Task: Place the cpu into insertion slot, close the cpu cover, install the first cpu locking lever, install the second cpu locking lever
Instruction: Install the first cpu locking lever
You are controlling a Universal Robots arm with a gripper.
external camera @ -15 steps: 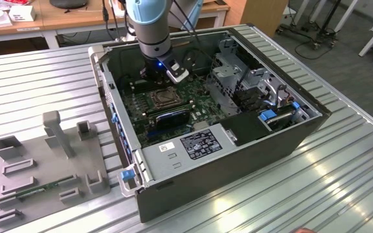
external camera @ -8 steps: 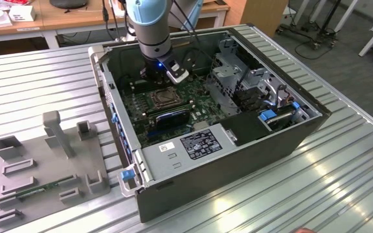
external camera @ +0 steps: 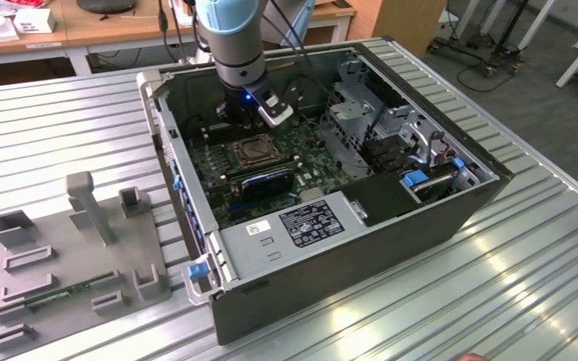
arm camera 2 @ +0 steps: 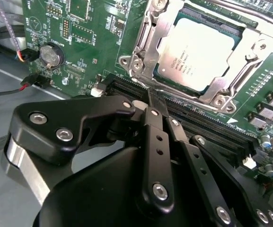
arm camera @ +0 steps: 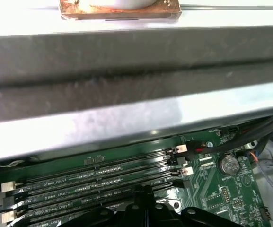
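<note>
The cpu, a flat silvery square chip, lies in the insertion slot on the green motherboard. The cpu cover, a silvery frame plate, lies flat around it with the chip showing through its window. My black gripper is shut, its tips just outside the socket's edge over the memory slots. I see nothing held between the fingers. In the first wrist view the gripper hovers over the memory slots. In the exterior view the gripper hangs inside the open computer case, just behind the socket.
The case wall rises close beside the gripper. A coin battery and red and black cables lie near the board's edge. A metal drive cage and the power supply flank the board. A grey fixture tray lies at the exterior view's left.
</note>
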